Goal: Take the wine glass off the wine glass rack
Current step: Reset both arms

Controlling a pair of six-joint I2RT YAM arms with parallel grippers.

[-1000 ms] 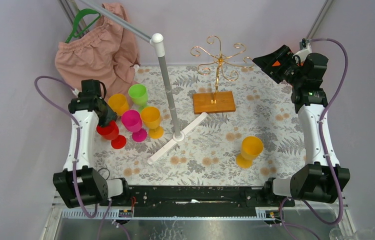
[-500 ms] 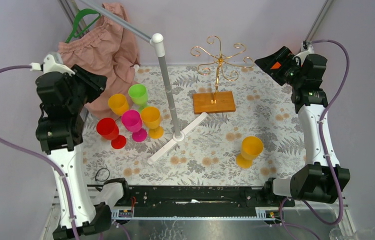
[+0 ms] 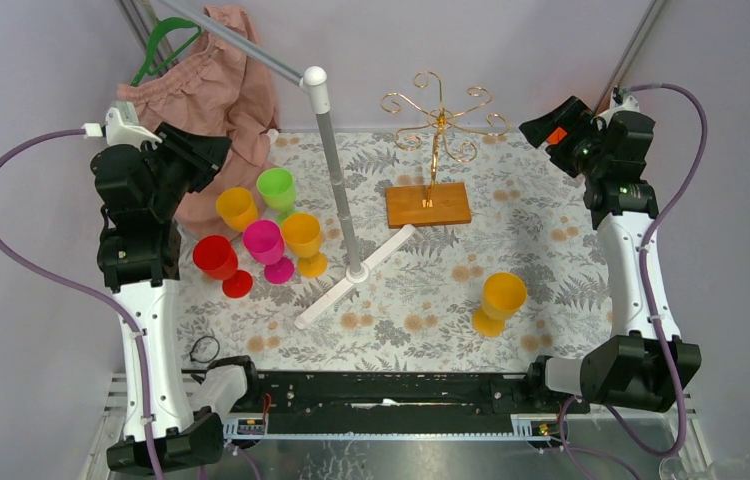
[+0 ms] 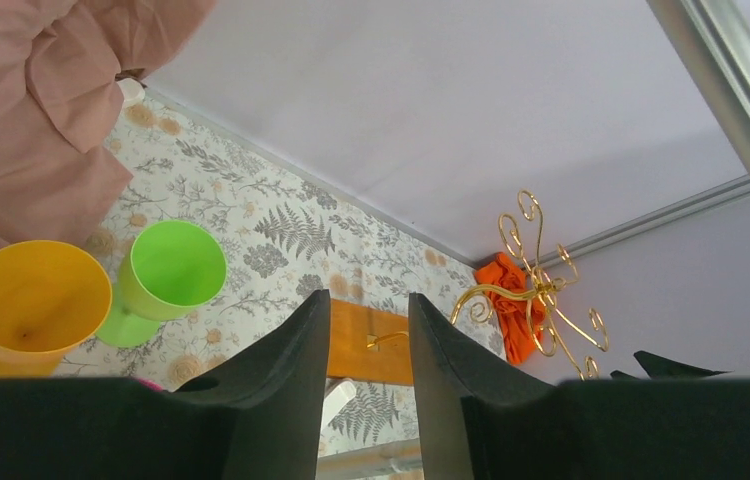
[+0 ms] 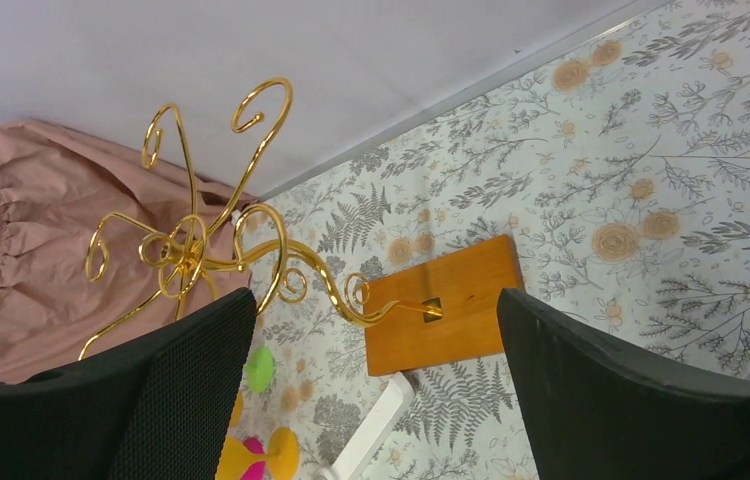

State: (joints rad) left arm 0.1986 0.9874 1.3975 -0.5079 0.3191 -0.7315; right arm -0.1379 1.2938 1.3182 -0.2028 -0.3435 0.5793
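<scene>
Robot test cell, lab-type. Shown by: plain lilac walls (image 3: 531,50) framed with aluminium struts (image 3: 639,45); left arm (image 3: 151,340) and right arm (image 3: 627,270) bolted to a black rail (image 3: 391,385); props staged on a floral cloth (image 3: 551,250): plastic cups (image 3: 264,240), pole stand (image 3: 335,180).

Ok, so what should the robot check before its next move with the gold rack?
1. No glass hanging on the wine glass rack: ok, its curled arms are bare.
2. Rack upright on its wooden base: ok.
3. Nothing in the right gripper: ok, wide open, facing the rack.
4. Nothing in the left gripper: ok, fingers slightly apart.
5. Glasses standing upright: ok, the orange glass alone at the right, the red glass with four others at the left.
6. Free way from the left arm to the rack: probably not ok, the white pole stand stands between.
</scene>
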